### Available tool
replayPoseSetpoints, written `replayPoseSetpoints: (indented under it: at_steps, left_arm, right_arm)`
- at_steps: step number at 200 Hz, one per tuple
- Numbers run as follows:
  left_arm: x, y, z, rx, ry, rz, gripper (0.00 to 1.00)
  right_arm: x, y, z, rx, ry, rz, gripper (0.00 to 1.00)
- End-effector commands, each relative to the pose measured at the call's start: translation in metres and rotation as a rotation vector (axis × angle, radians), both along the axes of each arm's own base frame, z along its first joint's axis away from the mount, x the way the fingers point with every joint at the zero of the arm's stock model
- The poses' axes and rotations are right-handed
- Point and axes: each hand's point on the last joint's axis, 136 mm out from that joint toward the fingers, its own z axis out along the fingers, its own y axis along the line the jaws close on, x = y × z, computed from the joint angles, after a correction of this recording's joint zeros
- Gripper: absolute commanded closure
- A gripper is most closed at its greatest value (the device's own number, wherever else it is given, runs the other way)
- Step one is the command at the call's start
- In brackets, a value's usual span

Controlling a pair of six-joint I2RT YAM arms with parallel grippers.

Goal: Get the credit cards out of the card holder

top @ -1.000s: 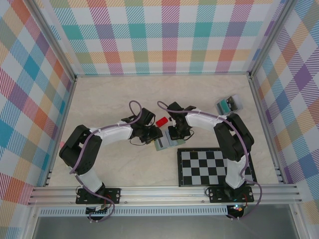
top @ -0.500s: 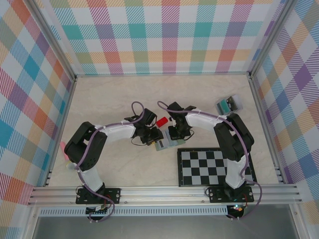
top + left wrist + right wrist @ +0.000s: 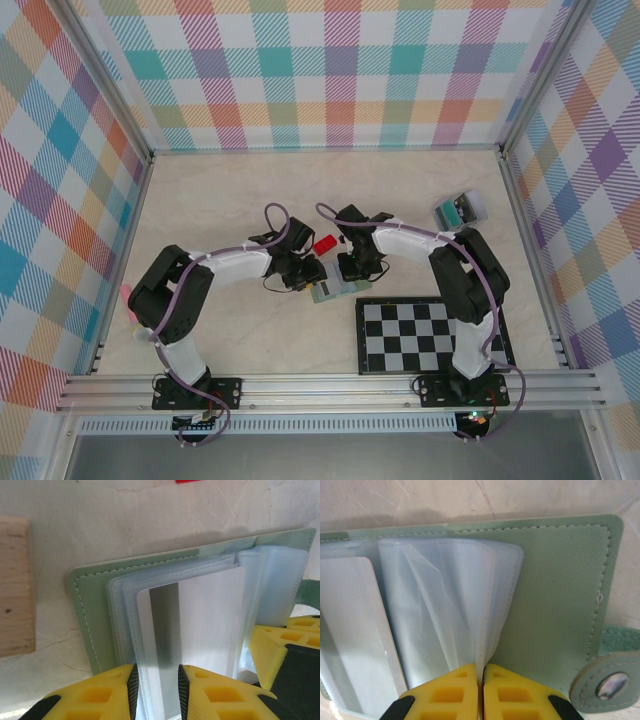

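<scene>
Top external view: the card holder (image 3: 333, 291) lies open at mid-frame on the tabletop (image 3: 230, 200), long axis left to right, right end slightly higher. The right tool (image 3: 481, 687) is pinched on a clear sleeve (image 3: 455, 605). The left tool (image 3: 156, 690), narrowly parted, sits at the white card (image 3: 210, 620); I cannot tell if it grips.

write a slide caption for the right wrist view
Right end effector pinching clear sleeves of the open green card holder, snap tab at right

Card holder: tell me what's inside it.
Clear sleeves fill the open card holder; the right hand pinches some. One white card shows by the left hand. Whether other sleeves hold cards is covered.
</scene>
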Motion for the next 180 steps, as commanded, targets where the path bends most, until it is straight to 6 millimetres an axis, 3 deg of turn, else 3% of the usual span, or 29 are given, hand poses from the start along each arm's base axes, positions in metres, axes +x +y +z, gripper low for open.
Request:
replayPoseSetpoints:
  at_steps: [1,64,133,180]
  left_arm:
    - [0.002,-0.008,0.029,-0.037,-0.076,-0.041,0.72]
    - [0.001,-0.006,0.036,-0.034,-0.104,-0.072,0.73]
    - [-0.004,-0.002,0.025,0.040,-0.064,-0.149,0.68]
    - [0.007,0.003,0.025,0.104,-0.103,-0.163,0.65]
  right_arm:
    - [-0.010,-0.008,-0.007,-0.046,0.042,-0.013,0.91]
    - [-0.010,-0.008,-0.008,-0.046,0.046,-0.016,0.91]
    - [-0.011,-0.008,-0.006,-0.047,0.044,-0.016,0.91]
    - [-0.011,-0.008,-0.006,-0.046,0.044,-0.018,0.91]
